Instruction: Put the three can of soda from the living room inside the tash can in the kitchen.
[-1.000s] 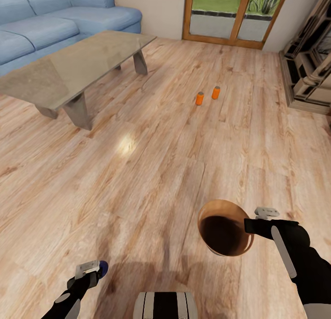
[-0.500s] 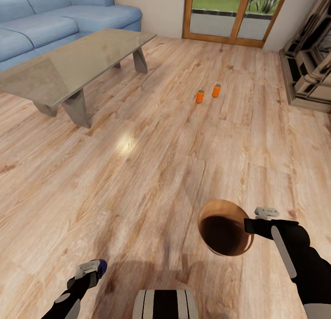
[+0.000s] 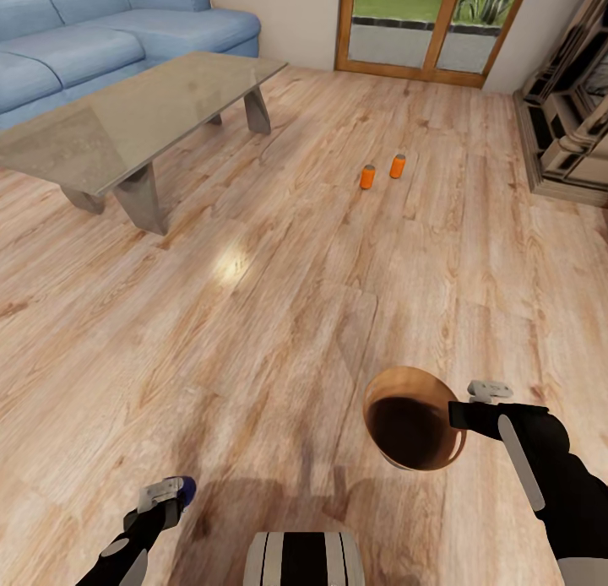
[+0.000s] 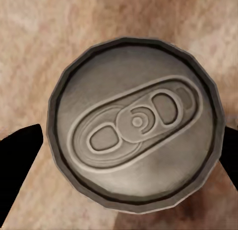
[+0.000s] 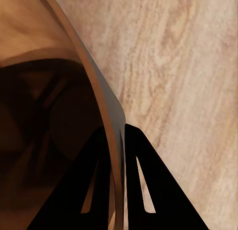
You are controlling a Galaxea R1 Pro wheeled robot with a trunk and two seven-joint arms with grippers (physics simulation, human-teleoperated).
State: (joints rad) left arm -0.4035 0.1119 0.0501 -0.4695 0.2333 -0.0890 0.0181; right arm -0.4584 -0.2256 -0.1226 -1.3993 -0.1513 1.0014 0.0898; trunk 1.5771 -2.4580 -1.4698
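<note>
- Right gripper (image 3: 463, 415), at the lower right of the head view, pinches the wall of the tash can (image 3: 413, 417); in the right wrist view its two black fingers (image 5: 94, 185) sit one inside and one outside the thin rim of the bin (image 5: 59, 106).
- Tilted, the brown bin hangs above the wood floor (image 3: 279, 316) with its dark opening turned toward the camera.
- Left gripper (image 3: 166, 493), at the lower left of the head view, holds a can; a blue end shows past the grey fingers.
- From the left wrist view, the grey top of this can of soda (image 4: 135, 123), with its pull tab, sits between two black fingertips (image 4: 17, 163) at the frame's side edges, floor behind it.
- Between the arms, at the bottom centre of the head view, the robot's striped trunk (image 3: 304, 559) shows.
- Farther off, right of centre in the upper half, two orange cans stand upright on the floor, near each other but apart: one (image 3: 367, 177) and another (image 3: 398, 166) slightly farther back.
- Upper left: a long grey low table (image 3: 127, 117), with a blue sofa (image 3: 101, 37) behind it.
- Top centre: wood-framed glass doors (image 3: 431, 24); a stepped fireplace surround (image 3: 570, 105) fills the upper right edge.
</note>
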